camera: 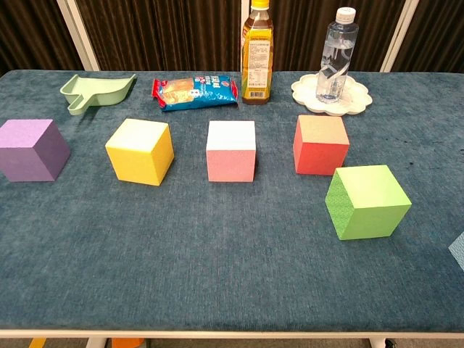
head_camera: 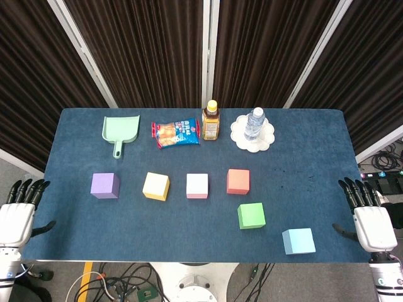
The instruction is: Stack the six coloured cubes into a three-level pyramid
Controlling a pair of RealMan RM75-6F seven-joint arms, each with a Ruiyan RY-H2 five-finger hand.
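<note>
Head view: nothing stacked yet, all six cubes lying single on the blue table (head_camera: 75, 220). Left hand (head_camera: 17, 214) parked at the near left table edge, fingers spread, holding nothing, touching no cube. Right hand (head_camera: 370, 220) parked at the near right edge, likewise spread and empty. Purple cube (head_camera: 105, 185) nearest the left hand; then yellow cube (head_camera: 155, 186), pink cube (head_camera: 197, 185), red cube (head_camera: 238, 181) in a row further toward the middle. Green cube (head_camera: 251, 215) and light blue cube (head_camera: 298, 241) closest to the right hand. Judged step: start, first reach. Next move probably needs a base row of three pushed together.

Chest view: neither hand visible. Purple, yellow, pink, red in a row, apart; green nearer camera.
</note>
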